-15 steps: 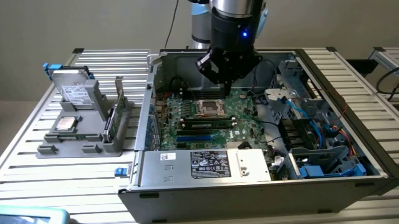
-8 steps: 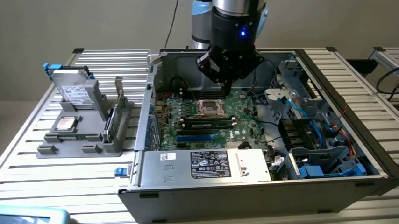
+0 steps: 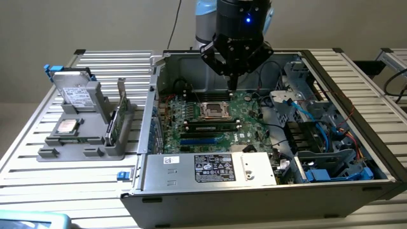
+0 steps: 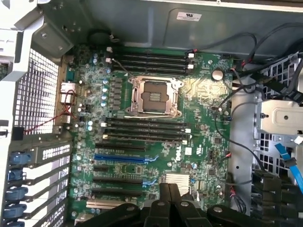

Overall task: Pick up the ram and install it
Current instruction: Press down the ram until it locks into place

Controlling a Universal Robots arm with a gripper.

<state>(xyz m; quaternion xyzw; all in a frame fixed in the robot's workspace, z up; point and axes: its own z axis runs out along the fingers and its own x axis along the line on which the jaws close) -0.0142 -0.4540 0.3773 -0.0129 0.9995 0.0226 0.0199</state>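
Observation:
My gripper (image 3: pixel 233 87) hangs over the far part of the motherboard (image 3: pixel 245 112) inside the open computer case, fingers pressed together and nothing between them. In the wrist view the shut fingertips (image 4: pixel 169 189) point down at the board below the heatsink. A ram stick (image 3: pixel 212 127), green with a pale label, lies along one of the memory slots just in front of the CPU socket (image 3: pixel 211 110), apart from the gripper. From the wrist view those slots (image 4: pixel 147 130) appear as dark bars and I cannot pick the stick out there.
A grey holder (image 3: pixel 76 145) on the exterior view's left carries a silver hard drive (image 3: pixel 75 95) and an upright thin green board (image 3: pixel 116 119). The case walls (image 3: pixel 151 109), power supply box (image 3: pixel 210 167), drive cage and blue and black cables (image 3: pixel 299 112) ring the motherboard.

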